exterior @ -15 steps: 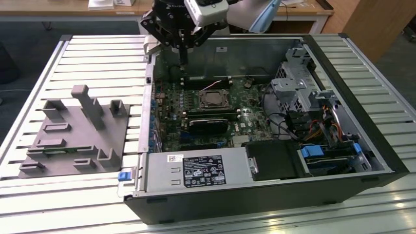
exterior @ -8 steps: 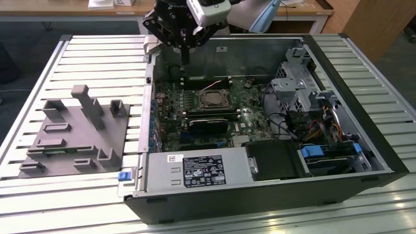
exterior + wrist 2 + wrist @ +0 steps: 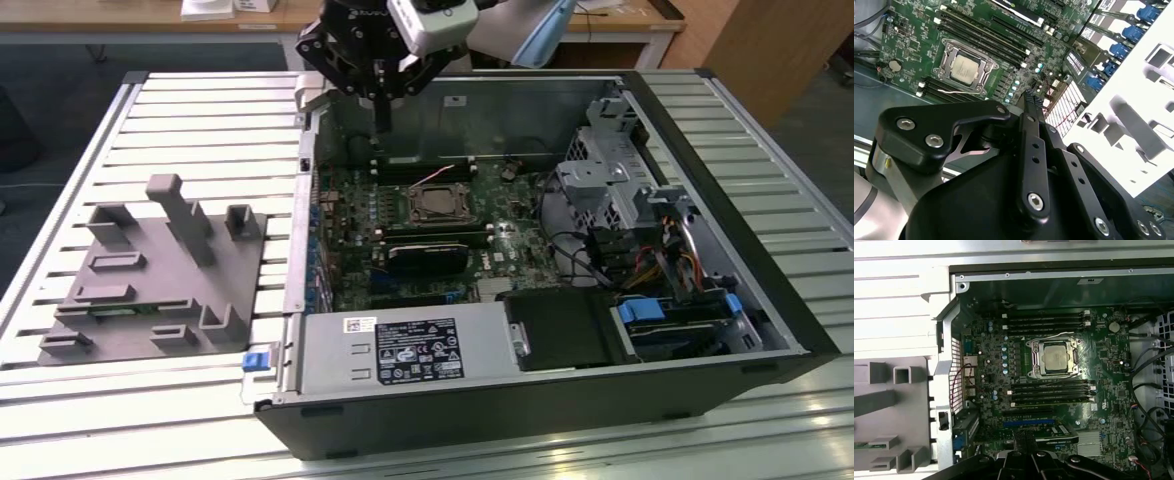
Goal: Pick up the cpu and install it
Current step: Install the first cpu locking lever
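Note:
The cpu (image 3: 1056, 356), a small square chip with a silvery lid, lies flat in the metal-framed socket (image 3: 1033, 360) on the green motherboard; I also see the cpu (image 3: 965, 69) in the second wrist view and the cpu (image 3: 437, 204) in the exterior view. My gripper (image 3: 383, 125) hangs above the open computer case, over the board's left part and apart from the chip. Its black fingers (image 3: 1030, 107) are pressed together with nothing between them, so the gripper (image 3: 1031, 96) is shut and empty.
Dark memory sticks (image 3: 1046, 322) flank the socket on both sides. A grey fixture (image 3: 147, 270) with slots and posts stands on the slatted table at the exterior view's left. The case holds a power supply (image 3: 400, 352) at the front, and a drive cage (image 3: 601, 185) with cables at the exterior view's right.

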Controlling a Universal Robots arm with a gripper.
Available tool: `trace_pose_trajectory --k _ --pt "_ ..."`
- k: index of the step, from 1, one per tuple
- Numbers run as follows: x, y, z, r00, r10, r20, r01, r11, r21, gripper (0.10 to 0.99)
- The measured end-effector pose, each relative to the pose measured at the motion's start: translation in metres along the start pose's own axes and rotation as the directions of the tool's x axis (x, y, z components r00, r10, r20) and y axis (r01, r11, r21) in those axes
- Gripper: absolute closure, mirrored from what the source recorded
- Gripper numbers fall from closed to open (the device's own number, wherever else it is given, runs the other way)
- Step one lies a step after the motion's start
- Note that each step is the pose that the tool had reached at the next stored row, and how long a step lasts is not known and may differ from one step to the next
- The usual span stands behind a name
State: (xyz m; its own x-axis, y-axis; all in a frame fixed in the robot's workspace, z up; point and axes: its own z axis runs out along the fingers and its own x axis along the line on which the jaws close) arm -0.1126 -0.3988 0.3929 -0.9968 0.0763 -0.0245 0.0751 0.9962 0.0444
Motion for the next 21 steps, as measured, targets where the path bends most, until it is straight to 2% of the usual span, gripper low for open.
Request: trace_pose_trajectory --k 16,21 --pt "-0.0046 0.0006 0.0003 1.0 0.0 0.0 0.0 1.0 0.0 0.98" --pt "-0.0111 0.0075 0.0026 1.0 0.0 0.0 0.0 1.0 0.0 0.98"
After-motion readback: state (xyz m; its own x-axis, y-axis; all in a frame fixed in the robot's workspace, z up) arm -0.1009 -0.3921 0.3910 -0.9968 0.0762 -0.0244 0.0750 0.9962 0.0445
